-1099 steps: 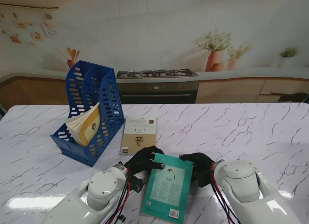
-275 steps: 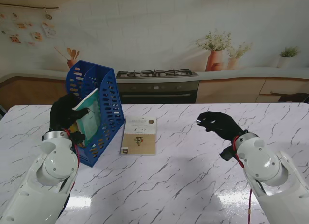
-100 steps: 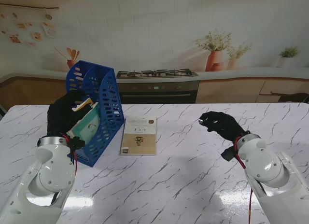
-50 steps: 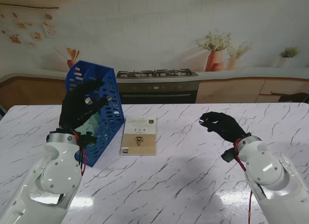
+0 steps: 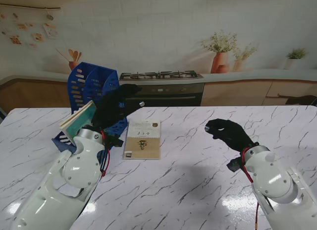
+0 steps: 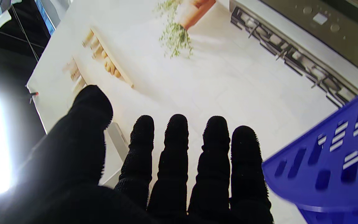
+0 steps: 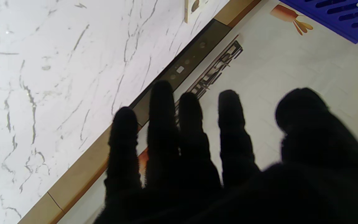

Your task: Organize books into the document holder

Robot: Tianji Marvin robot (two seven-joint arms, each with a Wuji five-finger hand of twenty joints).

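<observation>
The left robot hand [image 5: 115,107] hangs in front of the blue document holder [image 5: 84,86] at ten o'clock on the desk [image 5: 198,160], fingers spread, grasping nothing. A teal book [image 5: 78,122] leans in the holder. A beige book [image 5: 142,139] lies flat just beside it. The right robot hand [image 5: 225,133] hovers at three o'clock, loosely curled and empty.

You are looking at a glossy marble-patterned table [image 5: 198,160], a blue perforated plastic holder [image 5: 79,88], a matt paper book [image 5: 142,139], and hands [image 6: 172,174] wearing black, nubbly-textured cloth.
</observation>
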